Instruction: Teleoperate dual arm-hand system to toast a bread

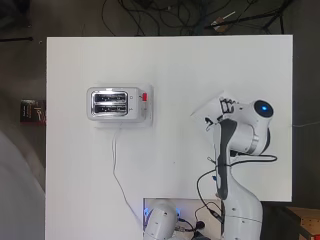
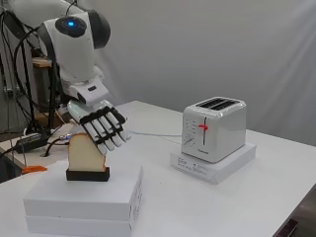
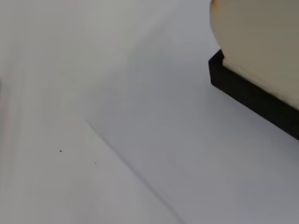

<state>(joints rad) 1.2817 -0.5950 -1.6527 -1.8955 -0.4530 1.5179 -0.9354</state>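
the tabletop (image 1: 175, 65) is plain white and nearly fills the overhead view, with dark floor and a tangle of black cables (image 1: 165, 15) beyond its far edge. in the side view a pale grey curtain (image 2: 222, 49) hangs behind the tabletop. no writing can be read anywhere; small dark markings on the front of the toaster (image 2: 214, 127) are too small to make out.

the toaster is white with two slots on top and a red lever (image 2: 203, 127) on its front; it stands on a flat white box (image 2: 213, 161) toward the left edge of the tabletop, well apart from the arm. a thin white cord (image 1: 116, 165) runs from it toward the near edge.

the bread (image 2: 85, 154), a pale slice, stands upright in a black holder (image 2: 88, 174) on a stack of white boxes (image 2: 84, 202) toward the right edge of the tabletop. the hand (image 2: 102, 128) hangs just beside the bread, its fingers (image 2: 111, 131) straight and spread, pointing down, curled round nothing; whether they touch the slice cannot be told. the wrist view shows the bread (image 3: 261, 46) and its holder (image 3: 252, 95) close up on the white box top (image 3: 154, 154)
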